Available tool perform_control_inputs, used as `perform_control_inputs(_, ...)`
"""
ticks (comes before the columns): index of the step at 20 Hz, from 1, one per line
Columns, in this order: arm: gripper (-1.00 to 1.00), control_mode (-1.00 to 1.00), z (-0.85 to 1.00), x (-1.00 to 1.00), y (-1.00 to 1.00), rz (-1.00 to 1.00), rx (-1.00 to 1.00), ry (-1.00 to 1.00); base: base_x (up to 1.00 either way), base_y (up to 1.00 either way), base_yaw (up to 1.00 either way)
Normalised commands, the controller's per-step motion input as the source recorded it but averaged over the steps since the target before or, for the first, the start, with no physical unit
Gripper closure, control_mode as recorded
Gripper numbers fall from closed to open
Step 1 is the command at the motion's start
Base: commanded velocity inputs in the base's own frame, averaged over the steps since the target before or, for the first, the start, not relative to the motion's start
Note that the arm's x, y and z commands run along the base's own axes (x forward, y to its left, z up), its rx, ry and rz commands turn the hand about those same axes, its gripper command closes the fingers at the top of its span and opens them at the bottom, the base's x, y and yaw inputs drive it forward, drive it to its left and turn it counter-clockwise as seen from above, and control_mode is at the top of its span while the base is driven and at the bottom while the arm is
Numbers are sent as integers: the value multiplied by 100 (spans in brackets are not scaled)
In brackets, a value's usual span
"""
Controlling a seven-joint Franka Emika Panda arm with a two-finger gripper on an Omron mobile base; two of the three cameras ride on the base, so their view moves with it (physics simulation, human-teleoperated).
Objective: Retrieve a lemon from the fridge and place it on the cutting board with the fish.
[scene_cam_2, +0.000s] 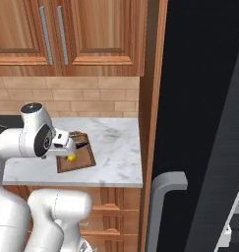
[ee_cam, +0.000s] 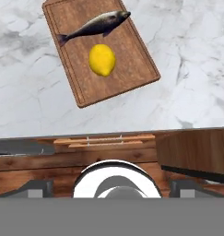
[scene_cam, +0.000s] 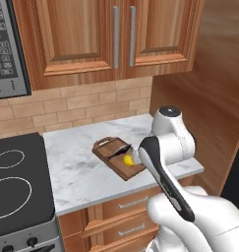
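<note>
We are in a kitchen of brown wooden cabinets (scene_cam: pixel 86 39) and tan brick backsplash (scene_cam: pixel 76 106), with a white marble table (scene_cam: pixel 76 172) running between a black stove (scene_cam: pixel 15 182) and the fridge (scene_cam_2: pixel 199 98). From the hand view we look down from well above the table: the pincer's (ee_cam: pixel 111 186) two dark tips sit far apart at the bottom corners, so it is spread wide and carries nothing. Out beyond it lies the cutting board (ee_cam: pixel 85 78), dark brown, flat on the marble and set at a slant. On the board we see the lemon (ee_cam: pixel 102 60), bright yellow, resting near the middle. Just beside it, toward the far end of the board, lies the fish (ee_cam: pixel 95 25), grey and slim, close to the lemon; we cannot tell if they touch. From the left base view the white arm (scene_cam: pixel 170 138) hangs over the table's front edge, partly hiding the board, with the lemon peeking out beside it. Below the table edge we see wooden drawers (scene_cam: pixel 126 216) with grey bar handles. At the right base view's right side the fridge stands black, one long grey handle (scene_cam_2: pixel 163 206) curving low.
</note>
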Motion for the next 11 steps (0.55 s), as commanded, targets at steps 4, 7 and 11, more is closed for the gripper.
perform_control_inputs(4, -100, -100, 24, -34, -48, -13, 0, 4, 0, 0, 0)
perform_control_inputs(7, -100, -100, 24, -9, -51, -10, 0, 2, 0, 0, 0)
perform_control_inputs(11, -100, -100, 32, 0, -41, -7, 2, 2, 0, 0, 0)
